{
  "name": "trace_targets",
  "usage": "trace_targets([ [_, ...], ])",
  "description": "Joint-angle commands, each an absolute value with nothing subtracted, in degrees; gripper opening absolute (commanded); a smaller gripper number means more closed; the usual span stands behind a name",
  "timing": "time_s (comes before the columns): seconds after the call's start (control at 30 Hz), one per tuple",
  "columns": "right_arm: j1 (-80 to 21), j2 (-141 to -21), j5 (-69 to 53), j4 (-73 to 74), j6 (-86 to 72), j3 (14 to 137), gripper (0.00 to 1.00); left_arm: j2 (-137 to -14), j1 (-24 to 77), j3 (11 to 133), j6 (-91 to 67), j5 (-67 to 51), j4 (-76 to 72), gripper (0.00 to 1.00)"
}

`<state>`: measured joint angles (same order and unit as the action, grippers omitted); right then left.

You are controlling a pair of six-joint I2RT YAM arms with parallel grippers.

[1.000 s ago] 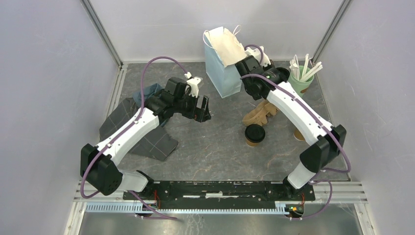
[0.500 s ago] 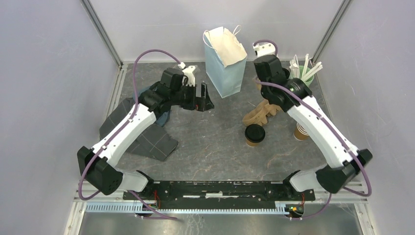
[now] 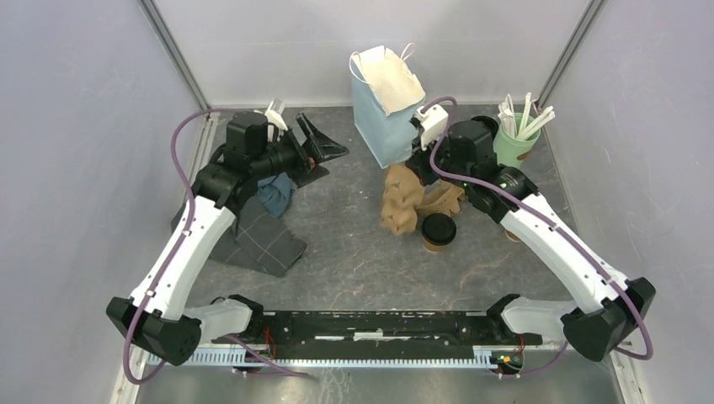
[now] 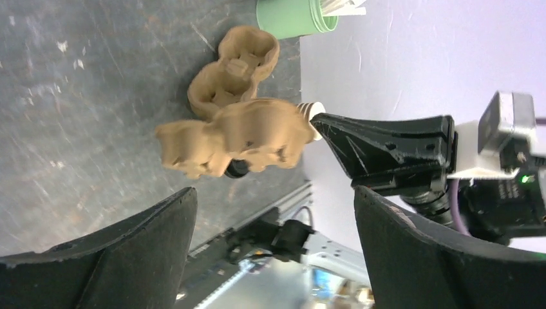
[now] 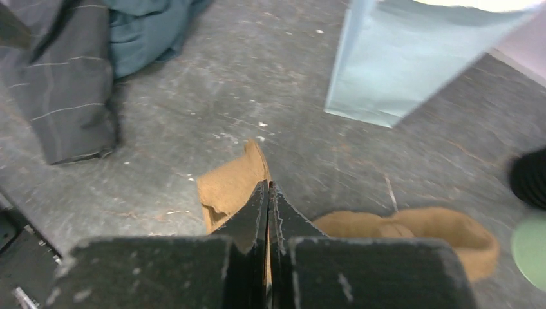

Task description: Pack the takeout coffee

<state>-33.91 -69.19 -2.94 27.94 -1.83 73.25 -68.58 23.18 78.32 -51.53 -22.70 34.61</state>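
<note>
Basically, takeout coffee (image 3: 439,229) stood upright on the table (image 3: 354,252) just nearward of the right gripper (image 5: 268,188), which was clamped on a pulp carrier (image 3: 399,200), while the left gripper (image 3: 324,154), jaws apart, sat well off to the left

Behind the blurred cup carrier (image 4: 232,138) we glimpse only a dark sliver of the takeout coffee (image 4: 235,169) — beyond the carrier, the picture's edge cuts off the green cup (image 4: 290,16).

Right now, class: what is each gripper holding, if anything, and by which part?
The right gripper is shut on the pulp cup carrier, pinching its thin edge. The left gripper is open and holds nothing.
</note>
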Motion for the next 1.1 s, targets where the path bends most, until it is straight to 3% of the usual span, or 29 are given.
trace_targets([
  [0.0,-34.47,-71.45,-15.47,19.13,-0.77,72.65,0.0,-68.51,20.1,70.88,-73.63,-28.34,33.93,0.95],
  [0.27,-34.68,-77.08,-14.21,21.5,0.09,74.43,0.01,-70.7,18.74,58.1,-89.8,-32.71,16.05,0.91],
  [0.5,-31.94,-78.82,-13.33,31.38,-3.16,77.71,0.24,-79.38,19.26,63.72,-69.16,-35.58,20.68,0.97],
  [0.63,-25.21,-77.58,-8.17,35.5,-9.56,78.8,0.48,-82.75,21.17,63.2,-63.87,-35.92,20.87,0.99],
  [0.73,-19.06,-78.19,2.14,40.39,-14.49,79.58,0.77,-85.14,22.57,65.26,-59.77,-35.42,22.79,0.99],
  [0.8,-16.46,-80.56,5.93,43.79,-16.6,80.17,0.92,-87.05,22.81,67.6,-56.38,-34.7,25.59,0.99],
  [0.87,-15.05,-82.91,7.75,46.54,-20.13,80.5,0.97,-88.59,22.85,71.09,-51.96,-33.46,30.27,0.99],
  [1.07,-14.23,-89.79,8.58,48.72,-33.7,79.3,0.98,-92.11,22.79,79.69,-39.8,-28.19,41.02,0.99],
])
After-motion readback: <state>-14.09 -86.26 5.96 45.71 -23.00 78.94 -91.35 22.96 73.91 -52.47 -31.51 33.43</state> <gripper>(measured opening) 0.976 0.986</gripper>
